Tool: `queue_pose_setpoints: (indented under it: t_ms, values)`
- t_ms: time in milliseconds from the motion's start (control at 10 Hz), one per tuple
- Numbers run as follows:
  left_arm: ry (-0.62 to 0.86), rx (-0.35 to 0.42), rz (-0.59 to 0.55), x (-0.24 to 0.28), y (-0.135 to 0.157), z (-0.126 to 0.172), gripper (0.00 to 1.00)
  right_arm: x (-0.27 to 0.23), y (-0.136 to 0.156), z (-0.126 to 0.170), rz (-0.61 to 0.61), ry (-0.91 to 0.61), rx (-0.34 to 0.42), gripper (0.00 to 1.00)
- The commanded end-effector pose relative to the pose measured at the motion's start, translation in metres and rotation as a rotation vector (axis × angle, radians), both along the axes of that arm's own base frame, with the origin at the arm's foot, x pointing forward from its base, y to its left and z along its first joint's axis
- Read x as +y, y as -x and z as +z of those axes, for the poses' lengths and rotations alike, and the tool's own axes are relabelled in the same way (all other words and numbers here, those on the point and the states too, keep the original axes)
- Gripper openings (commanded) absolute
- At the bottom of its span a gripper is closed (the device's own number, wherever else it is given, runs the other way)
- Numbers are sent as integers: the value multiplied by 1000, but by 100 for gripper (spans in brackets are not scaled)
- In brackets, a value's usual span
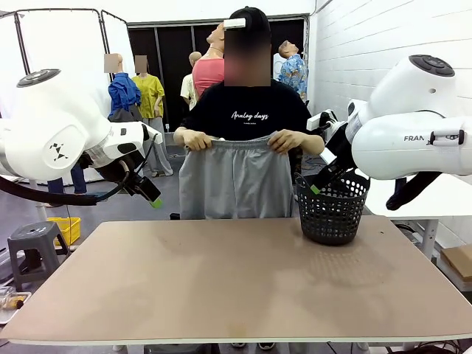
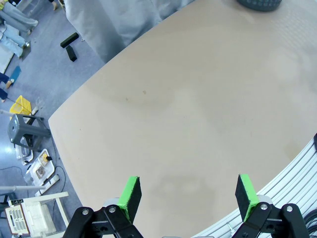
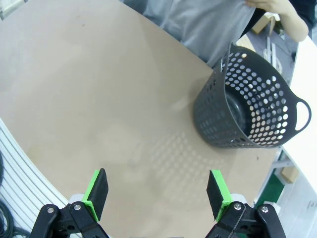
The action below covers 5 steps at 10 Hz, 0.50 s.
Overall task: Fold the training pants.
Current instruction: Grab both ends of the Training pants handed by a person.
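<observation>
A person at the far side holds the light grey training pants (image 1: 234, 181) up by the waistband with both hands (image 1: 195, 139), so they hang behind the table's far edge. The pants also show at the top of the left wrist view (image 2: 119, 20) and the right wrist view (image 3: 208, 22). My left gripper (image 1: 151, 193) hovers open above the table's left side, its green pads (image 2: 130, 197) wide apart with nothing between them. My right gripper (image 1: 318, 184) is raised at the right, close by the basket, also open, green pads (image 3: 97, 192) apart over bare table.
A black mesh basket (image 1: 332, 209) stands empty on the far right of the tan table (image 1: 236, 280). A grey stool (image 1: 33, 247) and a yellow crate (image 1: 65, 228) stand on the floor to the left. A white table (image 1: 435, 199) lies behind the right arm.
</observation>
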<state>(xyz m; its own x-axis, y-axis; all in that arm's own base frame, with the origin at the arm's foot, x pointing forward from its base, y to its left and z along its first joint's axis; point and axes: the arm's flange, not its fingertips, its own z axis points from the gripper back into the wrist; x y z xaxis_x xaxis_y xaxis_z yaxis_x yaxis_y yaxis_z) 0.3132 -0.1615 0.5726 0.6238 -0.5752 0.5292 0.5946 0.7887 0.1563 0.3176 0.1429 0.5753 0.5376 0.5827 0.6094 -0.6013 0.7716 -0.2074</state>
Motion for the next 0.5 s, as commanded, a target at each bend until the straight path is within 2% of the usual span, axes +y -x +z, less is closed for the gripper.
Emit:
queue_pose_setpoints:
  t_ms: [0, 400]
  values:
    - [2, 2, -1, 0, -1, 0, 100, 0, -2, -3, 1, 2, 7, 100]
    - [2, 2, -1, 0, -1, 0, 100, 0, -2, -3, 1, 2, 7, 100]
